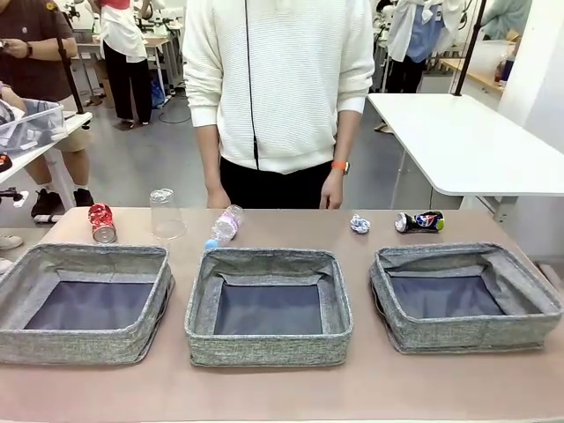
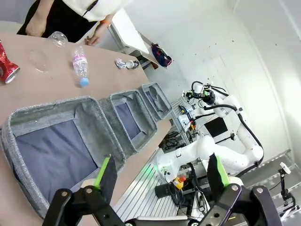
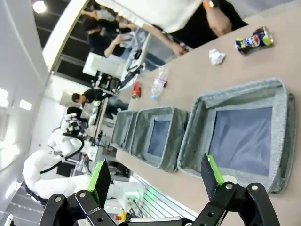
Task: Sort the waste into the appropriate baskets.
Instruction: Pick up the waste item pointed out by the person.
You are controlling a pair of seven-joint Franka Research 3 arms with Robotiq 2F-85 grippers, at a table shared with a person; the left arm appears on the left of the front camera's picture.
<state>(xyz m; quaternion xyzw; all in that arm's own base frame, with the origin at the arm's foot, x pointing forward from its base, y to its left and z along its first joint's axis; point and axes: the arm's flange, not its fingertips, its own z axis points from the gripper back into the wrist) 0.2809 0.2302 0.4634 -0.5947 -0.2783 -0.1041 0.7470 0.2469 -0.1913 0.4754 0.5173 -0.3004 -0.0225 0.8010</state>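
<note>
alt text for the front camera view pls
Three grey woven bins sit in a row on a tan table: left basket, middle basket, right basket. Beyond them, left to right, are a crushed red can, clear plastic cup, blue-capped bottle, crumpled paper ball and crushed dark-blue can, with a person in a white sweater standing behind.

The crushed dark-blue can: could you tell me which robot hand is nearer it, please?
Right. The right hand is at the right basket, the dark-blue can just beyond; the left hand is at the left basket, far across.
</note>
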